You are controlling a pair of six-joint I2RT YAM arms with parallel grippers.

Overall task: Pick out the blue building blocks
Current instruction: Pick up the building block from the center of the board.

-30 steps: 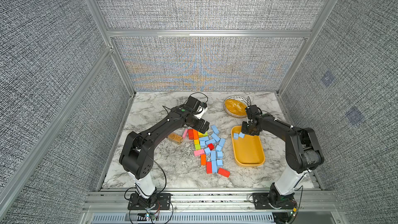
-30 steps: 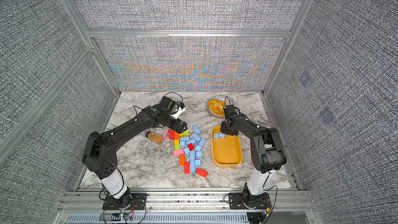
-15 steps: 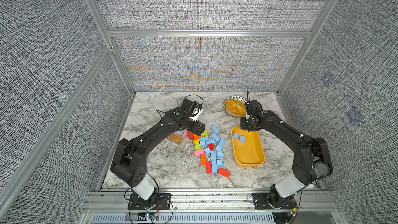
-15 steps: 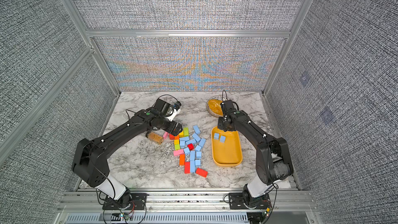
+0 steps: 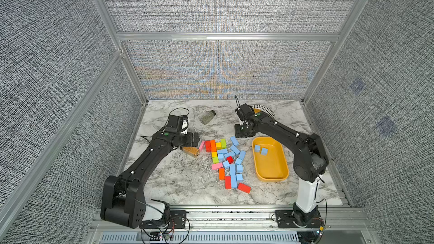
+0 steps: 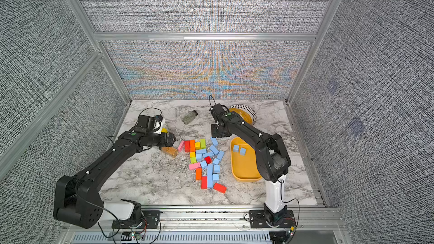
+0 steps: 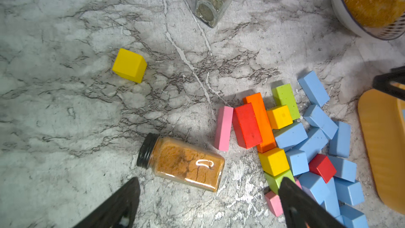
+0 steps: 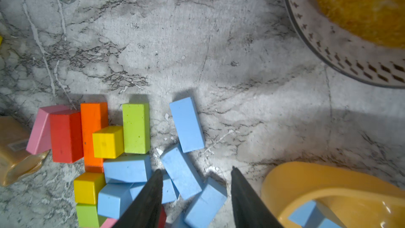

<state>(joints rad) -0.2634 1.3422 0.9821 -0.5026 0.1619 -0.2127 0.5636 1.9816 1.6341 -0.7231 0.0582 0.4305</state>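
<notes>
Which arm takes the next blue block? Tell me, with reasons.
Right. The right gripper hangs open over the blue blocks beside the yellow tray, which holds two. The left gripper, also open, hangs above the spice jar, away from the tray.

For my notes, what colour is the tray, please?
The tray is yellow-orange, clearest in a top view.

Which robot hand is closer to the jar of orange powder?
Left. The left hand hangs right beside the jar; the right hand is across the block pile, near the yellow tray.
</notes>
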